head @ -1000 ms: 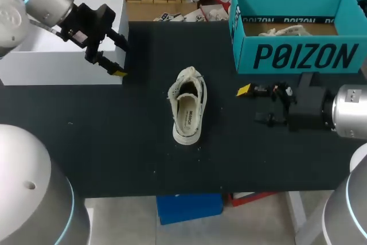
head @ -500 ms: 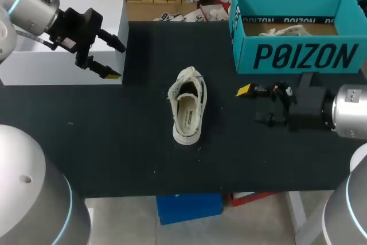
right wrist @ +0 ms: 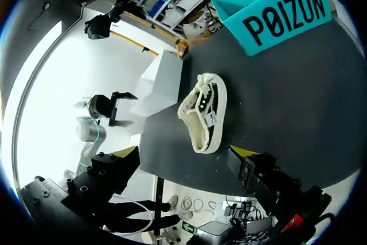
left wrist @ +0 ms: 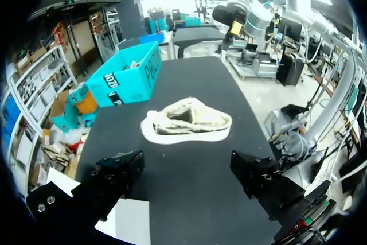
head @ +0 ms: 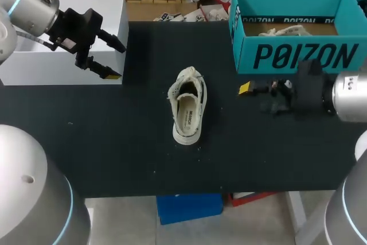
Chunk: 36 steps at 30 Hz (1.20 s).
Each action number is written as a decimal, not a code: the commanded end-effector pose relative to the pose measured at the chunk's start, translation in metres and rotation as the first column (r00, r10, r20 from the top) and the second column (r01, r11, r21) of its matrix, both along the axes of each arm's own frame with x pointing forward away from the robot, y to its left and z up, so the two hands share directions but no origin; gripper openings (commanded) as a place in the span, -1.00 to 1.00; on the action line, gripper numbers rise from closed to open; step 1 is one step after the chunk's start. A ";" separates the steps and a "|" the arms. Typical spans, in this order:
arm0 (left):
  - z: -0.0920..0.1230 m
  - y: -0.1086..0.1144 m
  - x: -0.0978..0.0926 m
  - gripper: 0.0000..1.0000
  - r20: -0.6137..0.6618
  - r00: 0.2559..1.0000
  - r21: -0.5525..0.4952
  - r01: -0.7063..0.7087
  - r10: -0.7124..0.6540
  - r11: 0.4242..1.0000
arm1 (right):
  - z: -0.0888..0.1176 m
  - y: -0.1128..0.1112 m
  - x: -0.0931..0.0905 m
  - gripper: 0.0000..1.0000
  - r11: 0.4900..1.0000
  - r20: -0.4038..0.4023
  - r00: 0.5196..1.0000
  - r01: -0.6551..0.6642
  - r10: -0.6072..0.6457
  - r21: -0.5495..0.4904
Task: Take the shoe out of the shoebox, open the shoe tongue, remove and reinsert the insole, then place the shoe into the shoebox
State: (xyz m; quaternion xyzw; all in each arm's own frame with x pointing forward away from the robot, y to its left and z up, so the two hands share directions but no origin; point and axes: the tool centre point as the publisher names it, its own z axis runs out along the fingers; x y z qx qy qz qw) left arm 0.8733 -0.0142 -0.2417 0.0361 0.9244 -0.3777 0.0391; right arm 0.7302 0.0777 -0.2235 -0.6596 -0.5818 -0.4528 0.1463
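Since the shoe [head: 187, 113] lies outside the shoebox [head: 292, 50], the left gripper [head: 117, 61] and right gripper [head: 249, 93] flank it. Both gape wide and empty, presumably ready to work on it.

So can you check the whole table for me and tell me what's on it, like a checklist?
surface: black table, small pale specks near the shoe.
job's things: shoe stands on its sole mid-table, opening up; teal shoebox at the far right, open, something pale inside.
clutter: white box at the far left.
hands: left hand open and empty, by the white box; right hand open and empty, in front of the shoebox.
cables: nothing seen on the table.
surroundings: nothing seen reaching over the table.
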 end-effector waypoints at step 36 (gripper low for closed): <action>-0.001 0.000 0.000 1.00 0.003 1.000 0.001 -0.001 0.001 1.000 | -0.045 0.077 0.107 1.00 0.502 -0.406 0.908 -0.400 0.103 -0.767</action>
